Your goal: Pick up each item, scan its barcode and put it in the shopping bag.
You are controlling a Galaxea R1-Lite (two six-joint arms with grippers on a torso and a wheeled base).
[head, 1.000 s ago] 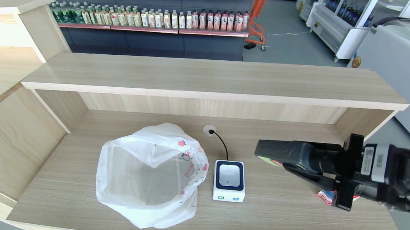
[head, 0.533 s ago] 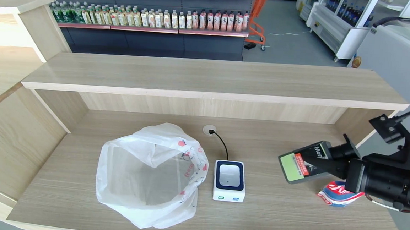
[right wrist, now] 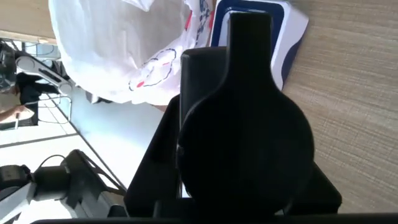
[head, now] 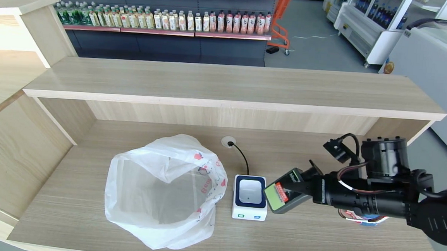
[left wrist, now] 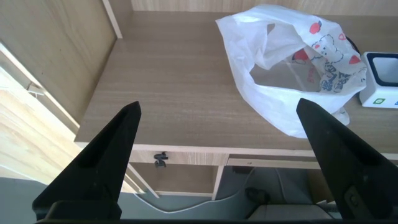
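The right gripper, clamped on the dark box, has swung left and now holds it just right of the scanner, its labelled end apparently pointing toward the scanner.

Tilted dark box just beside the scanner
Green-and-red label on its lower end; the white shopping bag sits open on the worktop, left of the scanner.

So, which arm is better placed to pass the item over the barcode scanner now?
Right. The right gripper holds the dark box just beside the barcode scanner. The left gripper hangs open and empty off the counter's front left edge, on the far side of the shopping bag.
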